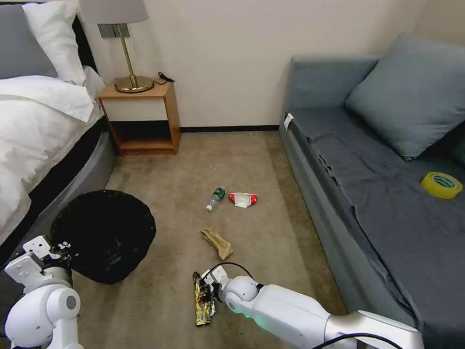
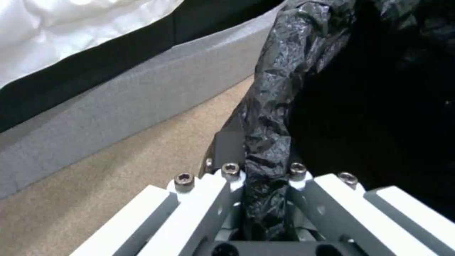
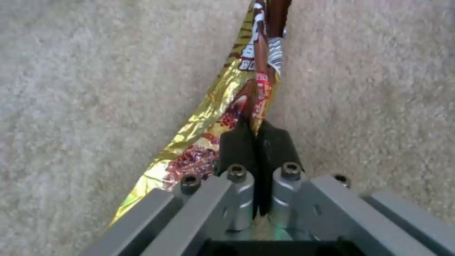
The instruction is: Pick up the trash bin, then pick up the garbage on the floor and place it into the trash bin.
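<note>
So the right gripper (image 3: pixel 256 142) is down at the carpet with its black pads pinched together on the gold-brown snack wrapper (image 3: pixel 223 117), the foil running out past the fingertips and lying along the floor; from the head camera you can see that wrapper (image 1: pixel 204 300) right at the end of the right arm. The left gripper (image 2: pixel 261 167) has its fingers clamped on the rim of the trash bin (image 1: pixel 104 235), a fold of the black bag liner (image 2: pixel 270 106) squeezed between them, and the bin sits low on the robot's left, just beside the grey bed base (image 2: pixel 118 103). Further out on the carpet, the tan paper wad (image 1: pixel 218 243) lies a bit ahead of the wrapper, and beyond that the small clear bottle (image 1: pixel 216 198) and the red-and-white packet (image 1: pixel 243 199) are side by side, close but apart. A yellow tape roll (image 1: pixel 441 184) sits on the blue-grey sofa (image 1: pixel 378 194) off to the right, and a wooden nightstand (image 1: pixel 141 118) stands against the far wall.
</note>
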Controlling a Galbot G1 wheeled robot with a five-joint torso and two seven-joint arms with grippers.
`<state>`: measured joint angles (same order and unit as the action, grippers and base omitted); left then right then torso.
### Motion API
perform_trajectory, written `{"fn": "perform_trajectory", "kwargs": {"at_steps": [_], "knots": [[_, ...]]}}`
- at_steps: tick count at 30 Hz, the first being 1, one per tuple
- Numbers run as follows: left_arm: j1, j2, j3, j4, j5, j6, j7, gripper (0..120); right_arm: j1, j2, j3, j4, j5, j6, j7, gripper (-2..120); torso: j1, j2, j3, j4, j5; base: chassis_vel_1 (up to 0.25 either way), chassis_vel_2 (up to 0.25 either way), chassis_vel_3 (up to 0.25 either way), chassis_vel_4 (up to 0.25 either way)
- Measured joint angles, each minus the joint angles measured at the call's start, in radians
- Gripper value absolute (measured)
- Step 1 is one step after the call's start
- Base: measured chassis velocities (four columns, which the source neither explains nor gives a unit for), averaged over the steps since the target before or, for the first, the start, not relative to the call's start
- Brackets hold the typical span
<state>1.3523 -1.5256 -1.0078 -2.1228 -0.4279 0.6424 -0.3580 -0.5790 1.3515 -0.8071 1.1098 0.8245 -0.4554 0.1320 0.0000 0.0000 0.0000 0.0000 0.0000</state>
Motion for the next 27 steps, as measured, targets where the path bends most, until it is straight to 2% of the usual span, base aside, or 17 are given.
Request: {"fn": "perform_trajectory", "kwargs": {"at_steps": [15,19,24,27], "knots": [[0.006,0.001,0.008,-0.003,0.0,0.0,0.0,2,0.014,-0.076,0.039,0.144,0.036,-0.009,0.04,0,0.0,0.0,0.0,0.0,0.0,0.0,0.0,0.0,0.0],[0.013,0.002,0.013,-0.012,0.0,0.004,0.0,2,0.017,-0.137,0.063,0.229,0.052,-0.016,0.057,0,0.0,0.0,0.0,0.0,0.0001,0.0,0.0,0.0,0.0],[0.016,0.003,0.016,-0.013,0.0,0.004,0.0,2,0.023,-0.171,0.074,0.264,0.063,-0.022,0.063,0,0.0,0.0,0.0,-0.0001,0.0001,0.0,0.0,0.0,0.0],[0.022,0.0,0.033,-0.013,0.009,0.004,0.0,2,0.026,-0.229,0.097,0.311,0.069,-0.025,0.07,0,0.0,0.0,0.0,-0.0001,0.0003,0.0,0.0,0.0,0.0]]}}
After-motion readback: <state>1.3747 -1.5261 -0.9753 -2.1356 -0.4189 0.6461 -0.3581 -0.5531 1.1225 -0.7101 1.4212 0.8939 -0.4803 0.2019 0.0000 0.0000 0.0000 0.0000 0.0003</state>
